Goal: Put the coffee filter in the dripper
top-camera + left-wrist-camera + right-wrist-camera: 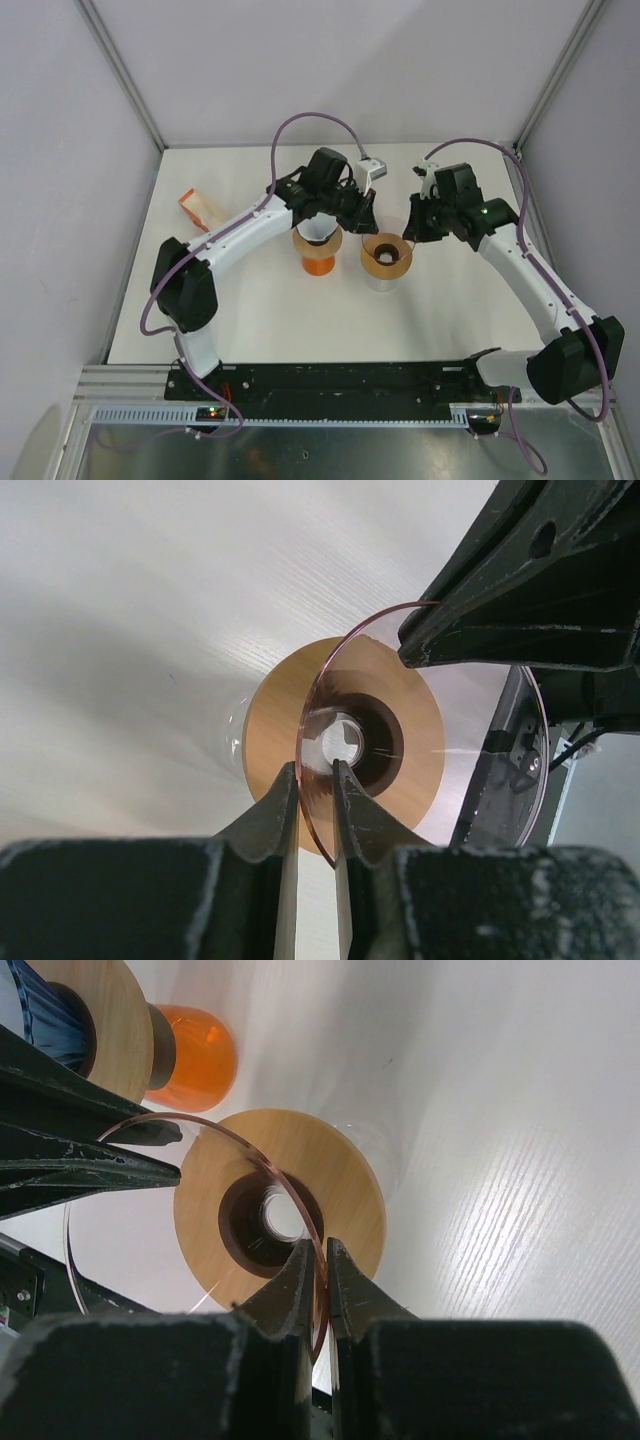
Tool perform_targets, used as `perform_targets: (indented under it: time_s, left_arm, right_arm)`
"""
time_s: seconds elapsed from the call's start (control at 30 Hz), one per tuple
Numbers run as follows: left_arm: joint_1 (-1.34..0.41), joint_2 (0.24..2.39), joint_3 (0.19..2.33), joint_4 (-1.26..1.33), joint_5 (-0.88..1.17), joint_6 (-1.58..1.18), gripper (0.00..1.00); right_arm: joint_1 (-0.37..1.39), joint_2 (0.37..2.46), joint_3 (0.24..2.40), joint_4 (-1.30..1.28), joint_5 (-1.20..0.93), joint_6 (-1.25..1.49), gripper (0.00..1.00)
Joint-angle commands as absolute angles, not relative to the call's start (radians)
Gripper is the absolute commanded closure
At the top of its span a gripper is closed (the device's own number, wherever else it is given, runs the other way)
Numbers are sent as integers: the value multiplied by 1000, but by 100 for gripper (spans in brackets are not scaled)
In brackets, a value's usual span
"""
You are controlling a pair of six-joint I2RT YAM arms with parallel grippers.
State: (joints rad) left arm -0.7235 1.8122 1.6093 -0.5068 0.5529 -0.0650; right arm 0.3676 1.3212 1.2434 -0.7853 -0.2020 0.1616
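Observation:
A clear glass dripper [386,256] with a wooden collar stands mid-table. It also shows in the left wrist view [400,695] and the right wrist view [345,1175]. My left gripper [362,212] is shut on the left side of its thin rim, which runs between the fingers [317,765]. My right gripper [410,228] is shut on the right side of the rim [322,1245]. The white paper coffee filter [318,232] sits as a cone in a second, orange dripper [318,262] just left of the glass one, under my left wrist.
A small orange-tinted holder [200,208] lies at the far left of the white table [300,320]. The orange dripper's base [195,1055] stands close beside the glass dripper. Grey walls enclose the table on three sides.

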Motion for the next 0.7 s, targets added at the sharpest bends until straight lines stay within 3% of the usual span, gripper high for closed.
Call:
perform_targets:
  time_s: [0.0, 0.43, 0.67]
  left_arm:
    - [-783, 1910, 1497, -661, 546, 37, 100]
    - [-794, 1859, 1342, -567, 569, 65, 100]
    - [-793, 1851, 1364, -555, 568, 63, 100]
  right_arm:
    - [400, 1407, 1145, -825, -161, 127, 100]
    - [450, 1387, 1149, -816, -78, 141, 100]
    - [426, 1401, 1149, -838, -95, 115, 100]
